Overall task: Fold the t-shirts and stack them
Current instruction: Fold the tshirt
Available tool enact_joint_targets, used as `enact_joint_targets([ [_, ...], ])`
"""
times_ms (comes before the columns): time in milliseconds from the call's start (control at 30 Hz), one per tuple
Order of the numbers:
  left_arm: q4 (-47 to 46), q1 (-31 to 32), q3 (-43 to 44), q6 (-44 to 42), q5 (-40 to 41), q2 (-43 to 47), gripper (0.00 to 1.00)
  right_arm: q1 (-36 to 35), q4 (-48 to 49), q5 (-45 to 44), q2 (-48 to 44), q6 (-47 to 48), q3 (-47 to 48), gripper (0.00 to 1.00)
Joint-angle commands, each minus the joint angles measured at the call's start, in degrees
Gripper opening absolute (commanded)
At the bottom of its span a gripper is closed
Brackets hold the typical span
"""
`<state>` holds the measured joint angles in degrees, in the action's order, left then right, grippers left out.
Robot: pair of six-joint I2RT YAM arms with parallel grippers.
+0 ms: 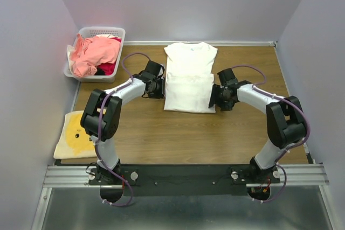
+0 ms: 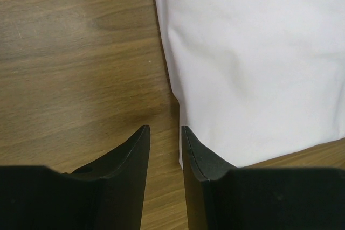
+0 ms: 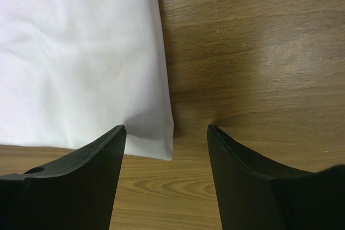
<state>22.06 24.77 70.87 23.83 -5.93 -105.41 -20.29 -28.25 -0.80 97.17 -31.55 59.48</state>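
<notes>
White t-shirt (image 1: 190, 76) half-folded, mid-tabletop toward far edge. My left gripper (image 2: 165, 129): jaws barely apart, empty, at left fold. My right gripper (image 3: 166, 126): jaws wide, empty, straddling near-right corner. I'd pinch both sides together, lift level.

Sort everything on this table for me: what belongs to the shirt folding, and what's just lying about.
Belongs to the job:
white t-shirt, partly folded, mid-table
salmon-pink t-shirt, heaped in the basket
red t-shirt, under the pink one

Lying about:
white basket, far left corner
yellow cloth at the left edge; cannot tell whether it is a tee
</notes>
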Motion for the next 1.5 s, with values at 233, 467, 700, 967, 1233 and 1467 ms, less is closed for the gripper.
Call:
enact_joint_targets([
  [233,-2.29,0.19,-3.19,1.12,-3.73,2.39,0.38,-0.27,4.52,4.49,-2.16,-2.81,-3.06,0.61],
  [467,-2.29,0.19,-3.11,1.13,-5.05,4.59,0.38,-0.27,5.13,4.84,-1.54,-3.17,-4.29,0.59],
  [700,-1.15,0.71,-4.42,1.04,-6.37,5.74,0.38,-0.36,5.31,4.84,-0.84,-3.61,-4.73,0.59],
  [967,-1.94,2.03,-8.90,1.13,-7.34,5.47,0.41,-0.45,5.49,4.75,-0.40,-3.69,-5.17,0.59],
  [1233,-4.49,2.12,-9.17,1.48,-7.60,2.14,0.47,-0.45,6.01,5.19,1.18,-3.34,-5.17,0.59],
  [1467,-5.45,2.12,-8.29,1.92,-8.04,0.11,0.47,-0.53,6.19,6.60,2.41,-3.17,-5.34,0.58],
])
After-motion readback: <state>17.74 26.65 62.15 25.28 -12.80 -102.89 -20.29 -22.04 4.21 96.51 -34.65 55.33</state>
